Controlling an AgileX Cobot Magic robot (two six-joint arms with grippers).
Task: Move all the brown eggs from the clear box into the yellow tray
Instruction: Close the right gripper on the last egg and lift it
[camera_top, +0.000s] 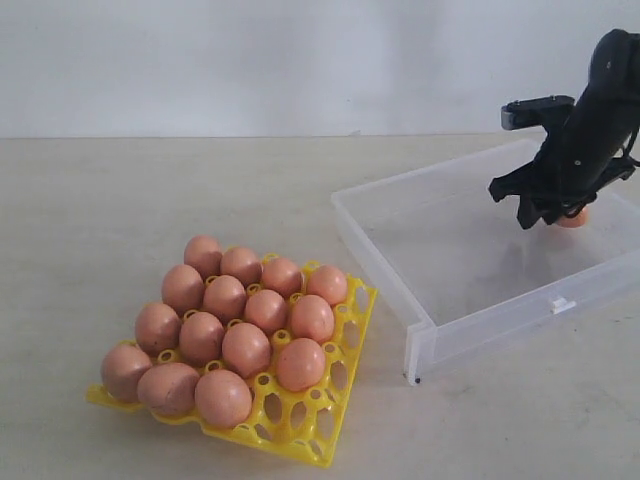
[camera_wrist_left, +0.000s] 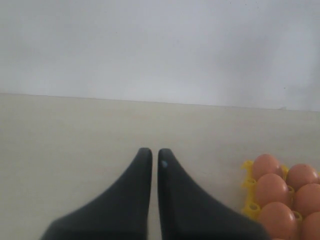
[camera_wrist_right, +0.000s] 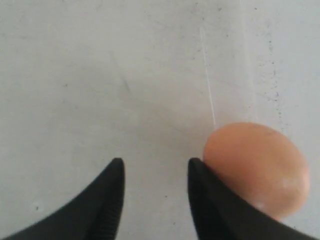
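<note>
1. My right gripper (camera_wrist_right: 155, 167): jaws apart, nothing between them. Bare box floor shows through the gap.
2. The one brown egg (camera_wrist_right: 255, 170) left in the box lies outside the gap, touching the outer face of one finger. Judgement: sidestep toward it before closing, or that finger will shove it away.
3. The egg rests on its side; I cannot tell its long axis.
4. The clear box (camera_top: 480, 322) sits on the right part of the worktop (camera_top: 90, 200), the egg toward its far side.
5. The yellow tray (camera_top: 300, 425) sits near-left, close beside the box. Brown eggs (camera_top: 246, 349) fill most cups, with bare cups at its near corner.
6. My left gripper (camera_wrist_left: 151, 152) is closed and empty beside the tray. The right arm is nearer the egg.
</note>
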